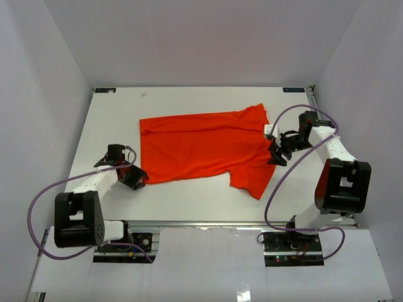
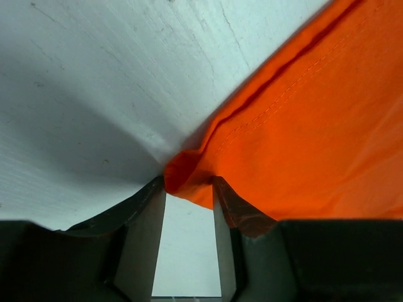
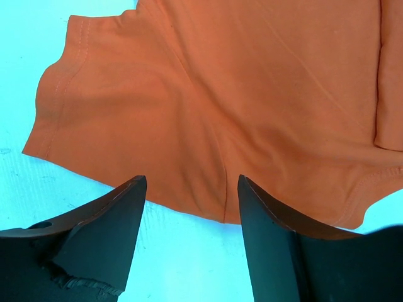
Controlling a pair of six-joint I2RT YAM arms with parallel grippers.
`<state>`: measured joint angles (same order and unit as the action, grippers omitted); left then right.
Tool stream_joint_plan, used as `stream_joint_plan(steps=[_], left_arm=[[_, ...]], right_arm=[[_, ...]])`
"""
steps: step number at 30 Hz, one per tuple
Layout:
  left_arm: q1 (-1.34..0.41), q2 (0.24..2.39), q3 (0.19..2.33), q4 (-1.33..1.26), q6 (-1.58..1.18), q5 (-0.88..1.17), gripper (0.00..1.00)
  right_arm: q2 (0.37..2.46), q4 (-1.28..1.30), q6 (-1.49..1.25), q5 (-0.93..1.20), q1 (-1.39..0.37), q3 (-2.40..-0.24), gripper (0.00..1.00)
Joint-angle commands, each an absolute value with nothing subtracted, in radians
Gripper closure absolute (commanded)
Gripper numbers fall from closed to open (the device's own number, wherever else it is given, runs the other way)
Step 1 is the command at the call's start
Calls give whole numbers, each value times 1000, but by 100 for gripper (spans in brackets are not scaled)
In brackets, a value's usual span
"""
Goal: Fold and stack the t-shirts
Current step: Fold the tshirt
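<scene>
The bright orange-red t-shirt lies spread on the white table, hem to the left, a sleeve pointing to the near right. My left gripper is at the shirt's near-left corner; in the left wrist view the jaws stand narrow, closing on the bunched corner between the fingertips. My right gripper is open at the shirt's right edge. In the right wrist view its jaws stand wide well above the table, with the shirt's edge and a seam between them, not touching.
The white table is walled on the left, back and right. A small white part of the right gripper sits by the shirt's right edge. Purple cables loop beside both arms.
</scene>
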<state>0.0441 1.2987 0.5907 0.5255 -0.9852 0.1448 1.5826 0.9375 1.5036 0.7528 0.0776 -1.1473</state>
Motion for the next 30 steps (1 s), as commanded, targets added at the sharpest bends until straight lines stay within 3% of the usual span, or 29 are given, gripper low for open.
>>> stream_joint_plan(steps=[1, 10, 13, 21, 30], left_arm=[[43, 1335, 565, 512, -974, 75, 55], [43, 1316, 568, 508, -969, 81, 87], [43, 1316, 581, 508, -968, 90, 92], [43, 1302, 589, 508, -962, 104, 92], [44, 1307, 589, 511, -962, 110, 92]], right_arm=[[1554, 957, 1526, 755, 81, -1137, 34], [1552, 1043, 1868, 697, 113, -1098, 31], [1583, 1055, 1942, 663, 118, -1085, 31], [1690, 970, 1893, 638, 106, -1111, 45], [1756, 841, 1810, 575, 84, -1091, 46]])
